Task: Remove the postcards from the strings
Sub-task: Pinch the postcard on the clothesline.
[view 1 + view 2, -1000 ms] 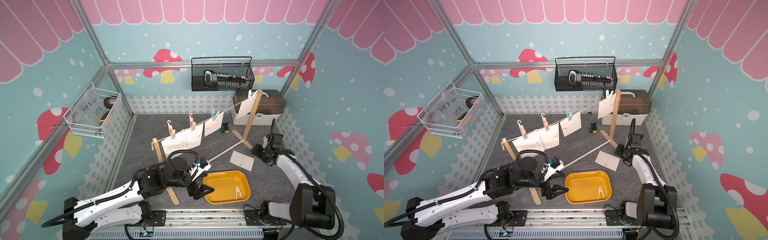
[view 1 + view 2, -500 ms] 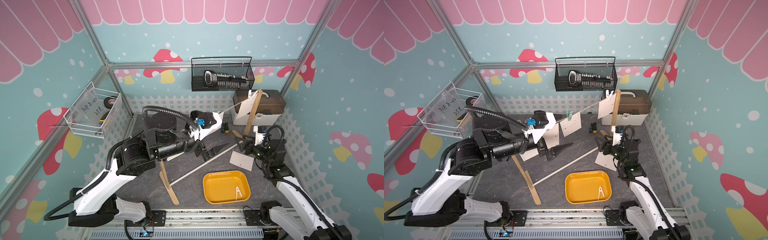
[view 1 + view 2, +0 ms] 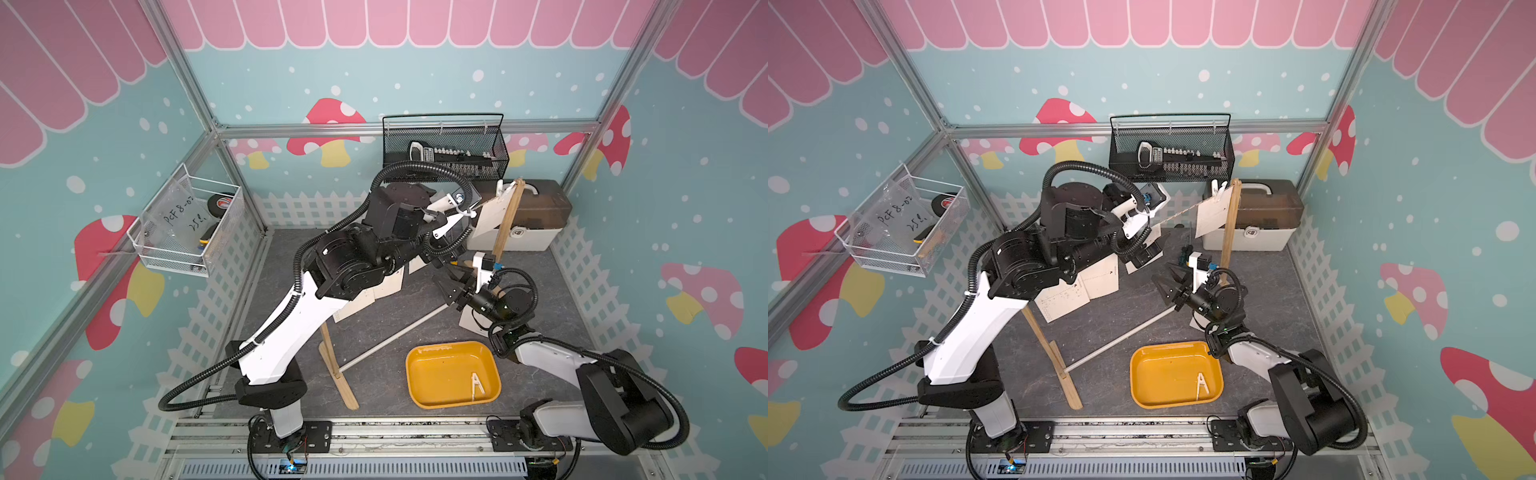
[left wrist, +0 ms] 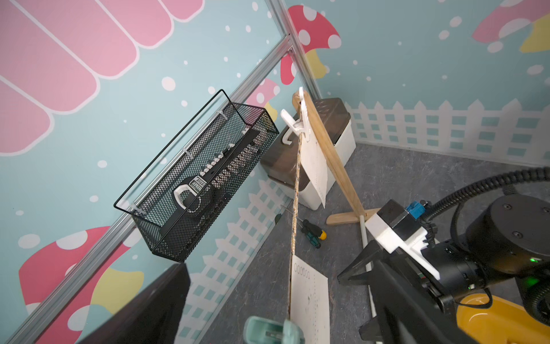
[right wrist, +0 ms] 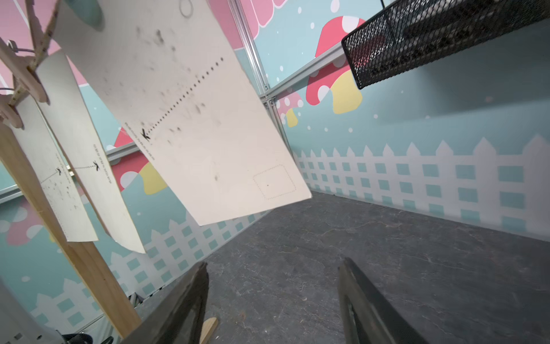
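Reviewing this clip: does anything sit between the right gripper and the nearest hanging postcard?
Nothing visible does. In the right wrist view the right gripper, jaws open and empty, has a free line to the nearest postcard, which hangs ahead of and above it. The wooden post stands off to one side.

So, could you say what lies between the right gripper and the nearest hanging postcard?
Nothing; in the right wrist view, only air separates right gripper and postcard.

Five postcards (image 3: 1212, 216), two wooden posts (image 3: 1230, 224), two wire baskets (image 3: 1171, 166), one yellow tray (image 3: 1163, 374).
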{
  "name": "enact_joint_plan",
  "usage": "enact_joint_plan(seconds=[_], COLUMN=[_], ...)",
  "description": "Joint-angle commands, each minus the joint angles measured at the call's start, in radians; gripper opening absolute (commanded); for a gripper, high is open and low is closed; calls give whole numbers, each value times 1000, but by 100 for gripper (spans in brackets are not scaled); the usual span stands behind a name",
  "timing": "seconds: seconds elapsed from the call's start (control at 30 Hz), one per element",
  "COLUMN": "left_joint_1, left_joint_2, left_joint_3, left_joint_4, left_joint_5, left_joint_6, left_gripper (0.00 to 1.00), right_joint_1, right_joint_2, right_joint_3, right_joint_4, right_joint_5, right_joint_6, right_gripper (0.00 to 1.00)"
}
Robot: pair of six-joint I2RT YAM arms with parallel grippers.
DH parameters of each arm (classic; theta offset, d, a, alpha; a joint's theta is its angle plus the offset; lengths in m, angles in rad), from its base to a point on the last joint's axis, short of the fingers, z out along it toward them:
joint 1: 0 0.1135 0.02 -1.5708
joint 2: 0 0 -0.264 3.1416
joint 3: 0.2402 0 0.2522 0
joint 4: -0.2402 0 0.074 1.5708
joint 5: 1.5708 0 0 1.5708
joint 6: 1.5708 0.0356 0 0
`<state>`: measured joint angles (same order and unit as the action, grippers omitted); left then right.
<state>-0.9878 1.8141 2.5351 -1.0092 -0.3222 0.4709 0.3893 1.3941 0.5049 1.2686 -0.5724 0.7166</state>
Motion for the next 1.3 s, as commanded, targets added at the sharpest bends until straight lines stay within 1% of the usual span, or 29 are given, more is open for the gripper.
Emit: enact_joint_plan(seconds=[0.0,0.13,0.23,0.43,0.53,0.7,0.9,1.03,1.27], left_joint_1=[18,23,34,80,96,100,103,109,123], left_joint_2=[8,13,14,19,26,42,55,57,71], left_joint_3=[49,50,51,52,49,52,52,42,33], left_joint_4=[-82,-102,-110,-109,-108,-91,-66,-51,-40], left_joint_5=[-3,43,56,80,81,75,42,10,8], left_joint_6=[-2,-28,-36,-63,-61,-59,-36,-18,-14], left_gripper=[96,93,92,92,94,96,98,99,99], right_joint_1=[14,21,23,23,23,22,20,20,20], right_joint_2=[26,36,46,77,82,102,109,143,204], right_joint_3=[55,72,91,123,126,114,68,85,148], right_joint_4=[224,224,224,224,224,224,224,224,224], right_joint_5=[-74,-89,-98,-79,-74,-69,-38,-43,-89], right_joint_6=[83,76,72,81,81,110,104,112,111], right_gripper=[71,73,75,76,77,79,81,81,81])
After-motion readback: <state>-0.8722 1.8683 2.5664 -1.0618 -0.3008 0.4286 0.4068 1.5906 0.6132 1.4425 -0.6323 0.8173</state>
